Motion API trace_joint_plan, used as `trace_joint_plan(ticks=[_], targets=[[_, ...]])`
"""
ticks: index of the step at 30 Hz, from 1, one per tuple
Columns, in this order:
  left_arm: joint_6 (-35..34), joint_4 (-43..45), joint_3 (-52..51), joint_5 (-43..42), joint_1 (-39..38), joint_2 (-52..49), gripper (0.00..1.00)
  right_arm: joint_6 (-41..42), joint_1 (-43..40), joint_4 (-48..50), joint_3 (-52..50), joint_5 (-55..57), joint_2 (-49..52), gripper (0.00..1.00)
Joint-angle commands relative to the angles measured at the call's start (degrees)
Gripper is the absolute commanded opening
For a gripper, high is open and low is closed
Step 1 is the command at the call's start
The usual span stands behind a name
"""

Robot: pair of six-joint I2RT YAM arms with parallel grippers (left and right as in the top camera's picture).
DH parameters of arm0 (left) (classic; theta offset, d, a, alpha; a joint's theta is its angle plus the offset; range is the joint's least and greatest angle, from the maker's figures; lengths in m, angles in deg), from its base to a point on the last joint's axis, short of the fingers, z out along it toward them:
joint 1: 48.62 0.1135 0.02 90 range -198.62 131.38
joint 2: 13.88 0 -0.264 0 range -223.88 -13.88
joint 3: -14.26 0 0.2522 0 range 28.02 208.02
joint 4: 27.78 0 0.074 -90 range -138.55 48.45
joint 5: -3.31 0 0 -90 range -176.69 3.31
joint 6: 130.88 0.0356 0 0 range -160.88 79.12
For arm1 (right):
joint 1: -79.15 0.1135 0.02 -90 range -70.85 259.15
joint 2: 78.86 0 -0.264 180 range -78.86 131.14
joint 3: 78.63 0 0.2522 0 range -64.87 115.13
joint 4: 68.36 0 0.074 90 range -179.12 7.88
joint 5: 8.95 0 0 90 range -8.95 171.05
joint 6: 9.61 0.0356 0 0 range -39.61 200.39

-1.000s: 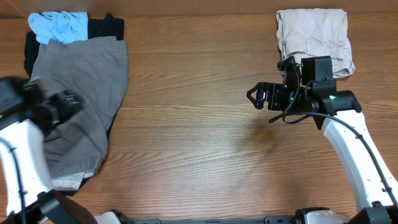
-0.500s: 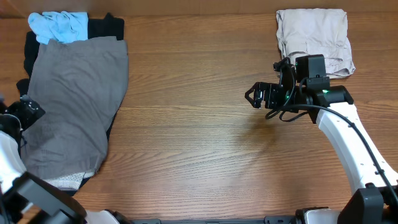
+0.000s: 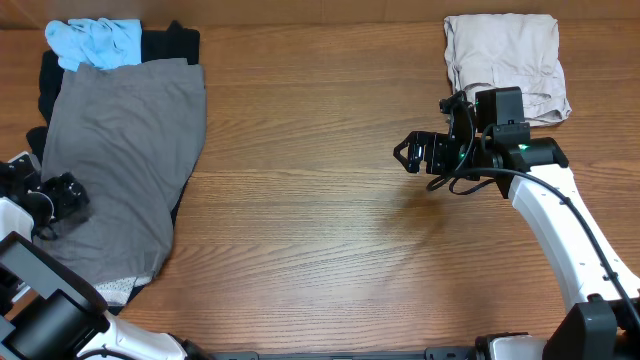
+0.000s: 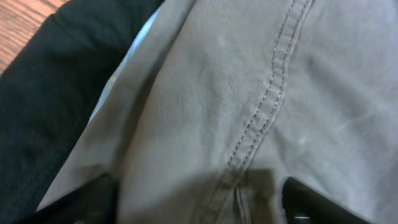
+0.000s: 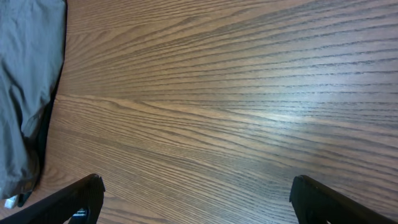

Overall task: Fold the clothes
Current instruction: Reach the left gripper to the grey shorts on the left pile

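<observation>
A: Where do the clothes lie on the counter [image 3: 320, 250]?

B: At the left side of the overhead frame. The grey shorts [image 3: 125, 160] are the biggest piece. They are spread flat, and their long axis runs from the upper left down to the lower left. Under them there is a black garment [image 3: 170, 42], which shows at the top and along the left border. A beige folded cloth [image 3: 505, 60] sits well apart at the upper right. A light blue garment [image 3: 95, 42] is bunched in the upper left corner.

A: Which arm is nearer to the shorts?

B: The left one, clearly. The left pincer [image 3: 68, 195] is on the left border of the shorts, about halfway along the long axis. The cloth extends to the right of it. The right pincer [image 3: 410, 155] hangs over bare wood right of the middle, so the shorts lie far to its left.

A: Are the pincers apart or together?

B: Both are apart. In the left wrist view the fingers [image 4: 93, 199] stand wide, with grey cloth and a stitched seam [image 4: 267, 106] between them. I cannot tell if they press the cloth already. The right pincer has only wood under it.

A: So what does the next move depend on?

B: I think on the left border. The left pincer should take this edge and carry it across the long axis, to the right.
</observation>
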Motion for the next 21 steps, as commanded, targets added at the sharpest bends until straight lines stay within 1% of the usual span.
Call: trace_joint_plan(ticks=[1,2,4,7,10,12,14,15,17,19,21], targets=[[1.51,0.74,0.98,0.33,-0.22,-0.81,0.61,-0.44,0.26,0.42,1.75,0.13,0.17,1.00],[1.51,0.94,0.98,0.33,-0.22,-0.81,0.46,-0.42,0.28,0.46,1.73,0.13,0.17,1.00],[1.29,0.98,0.98,0.33,-0.22,-0.81,0.25,-0.44,0.26,0.57,1.73,0.13,0.17,1.00],[0.42,0.94,1.01,0.11,-0.24,-0.76,0.04,-0.44,0.28,0.59,1.73,0.13,0.17,1.00],[-5.40,0.02,1.44,0.02,-0.24,0.24,0.04,-0.44,0.28,0.59,1.75,0.13,0.17,1.00],[-9.66,-1.27,2.56,-2.03,-0.26,1.49,0.04,-0.42,0.26,0.59,1.75,0.13,0.17,1.00],[-11.76,-2.62,4.28,-8.09,-0.39,3.08,0.04,-0.39,0.26,0.76,1.75,0.11,0.17,1.00],[-12.94,-3.45,5.79,-13.73,-0.63,4.48,0.04,-0.17,0.28,1.01,1.75,0.00,0.17,1.00],[-15.08,-3.61,7.26,-20.35,-1.14,6.23,0.04,0.52,0.26,1.51,1.75,-0.57,0.17,1.00],[-17.44,-3.65,8.70,-28.41,-2.36,8.48,0.04,2.69,0.26,2.23,1.77,-1.01,0.17,1.00],[-19.54,-3.65,9.25,-34.56,-4.39,10.97,0.04,3.28,0.20,2.62,2.03,-1.84,0.15,1.00]])
